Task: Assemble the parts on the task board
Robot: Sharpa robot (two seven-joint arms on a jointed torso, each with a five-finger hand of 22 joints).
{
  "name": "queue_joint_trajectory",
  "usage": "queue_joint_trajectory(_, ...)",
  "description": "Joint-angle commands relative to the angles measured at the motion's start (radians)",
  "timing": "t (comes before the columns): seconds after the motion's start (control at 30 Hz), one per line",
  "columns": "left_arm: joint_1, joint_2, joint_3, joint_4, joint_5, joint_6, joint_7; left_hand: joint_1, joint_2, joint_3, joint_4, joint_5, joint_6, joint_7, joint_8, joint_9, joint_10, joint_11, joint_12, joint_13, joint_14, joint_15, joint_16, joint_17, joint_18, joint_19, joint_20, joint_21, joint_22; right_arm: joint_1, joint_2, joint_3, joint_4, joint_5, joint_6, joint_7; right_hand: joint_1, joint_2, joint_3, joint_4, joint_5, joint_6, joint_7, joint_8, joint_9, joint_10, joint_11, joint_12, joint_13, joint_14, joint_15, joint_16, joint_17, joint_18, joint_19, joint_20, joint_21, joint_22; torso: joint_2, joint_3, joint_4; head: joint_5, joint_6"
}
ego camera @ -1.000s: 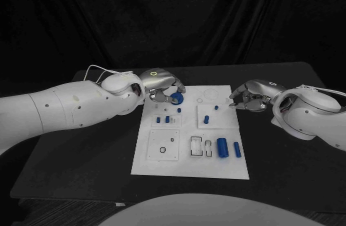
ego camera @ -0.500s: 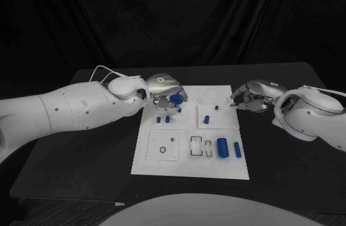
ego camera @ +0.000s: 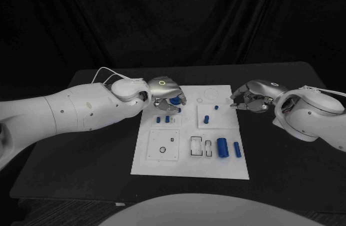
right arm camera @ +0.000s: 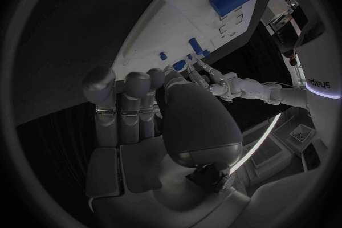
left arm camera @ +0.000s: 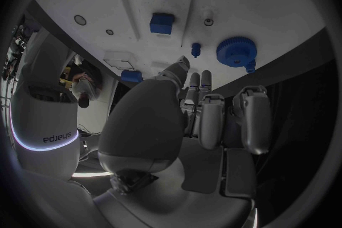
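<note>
The left hand [ego camera: 165, 90] has drifted rightward and a touch nearer over the last second, from the 11 o'clock corner of the board [ego camera: 189, 161] toward the pegs below it, leaving the blue gear [ego camera: 175, 100] in place. In the left wrist view the gear [left arm camera: 236, 51] lies flat on the white surface beyond the fingertips [left arm camera: 182, 62], with daylight between them, so the hand is not gripping it; the fingers reach forward, close together rather than spread. A small blue peg [left arm camera: 196, 48] stands just beside the gear, and two blue blocks [left arm camera: 162, 23] sit farther along the board. The right hand [ego camera: 251, 99] has not stirred, poised off the board's edge at 2 o'clock with fingers curled inward and nothing visible in them. Two blue cylinders [ego camera: 223, 148] lie at 5 o'clock on the board, untouched. The shift suggests the hand is moving in toward the small blue peg beside the gear; the reach looks under way, with most parts still to be fitted.
</note>
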Motion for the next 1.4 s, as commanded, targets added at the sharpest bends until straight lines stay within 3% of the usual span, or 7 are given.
queue_joint_trajectory(0.03,-0.005,0.006,0.001,-0.006,-0.008,0.016,-0.009,-0.006,-0.003,0.01,0.0,0.012,0.007,-0.003,-0.003,-0.004,0.013,0.001,-0.004,-0.003,0.003,0.001,0.004,0.0,-0.009,-0.001,-0.003,-0.006,0.193,-0.001,-0.001,0.001,0.003,-0.002,-0.016,0.004,0.003,0.005,-0.002,-0.001,0.007,0.009,0.0,0.006,-0.001,0.003,-0.001,-0.002,-0.001,0.003,0.002,-0.001,-0.001,0.011,-0.005,0.0,-0.003,0.11,-0.001,-0.0005,-0.0012,-0.001,0.0)
queue_joint_trajectory(0.77,-0.047,0.045,0.001,-0.07,-0.008,-0.049,-0.019,0.006,-0.004,0.062,-0.02,0.074,0.045,0.0,0.007,-0.019,0.102,-0.004,0.004,-0.008,0.014,-0.004,0.014,0.012,-0.014,0.017,-0.007,0.017,0.201,-0.001,-0.007,0.001,0.016,-0.002,-0.019,0.006,0.004,0.004,-0.002,-0.002,0.007,0.01,0.0,0.006,-0.001,0.003,-0.001,-0.002,-0.001,0.003,0.002,-0.002,-0.001,0.011,-0.004,0.0,-0.002,0.11,0.0,-0.0007,0.0,-0.011,0.0)
queue_joint_trajectory(1.1,-0.053,0.047,0.001,-0.076,-0.008,-0.103,0.004,0.014,0.013,0.086,-0.043,0.1,0.137,0.004,0.055,-0.004,0.177,-0.013,0.025,0.004,0.018,-0.01,0.017,0.014,-0.016,0.023,-0.011,0.027,0.204,-0.002,-0.005,0.001,0.015,-0.002,-0.02,0.007,0.005,0.004,-0.003,-0.002,0.008,0.011,0.0,0.006,-0.002,0.004,-0.001,-0.002,-0.001,0.003,0.002,-0.001,0.0,0.011,-0.004,0.0,-0.003,0.11,0.0,-0.0008,-0.0005,-0.008,0.0)
queue_joint_trajectory(1.4,-0.054,0.038,0.001,-0.07,-0.008,-0.138,0.018,0.019,0.02,0.098,-0.062,0.113,0.18,0.012,0.07,-0.001,0.224,-0.012,0.01,-0.004,0.018,-0.01,0.013,0.005,-0.017,0.025,-0.013,0.029,0.205,-0.004,-0.004,0.001,0.013,-0.002,-0.021,0.008,0.005,0.004,-0.003,-0.002,0.008,0.011,0.0,0.006,-0.002,0.004,-0.001,-0.002,-0.001,0.003,0.002,-0.001,0.0,0.011,-0.004,0.0,-0.003,0.11,0.0,-0.0006,0.0005,-0.01,0.0)
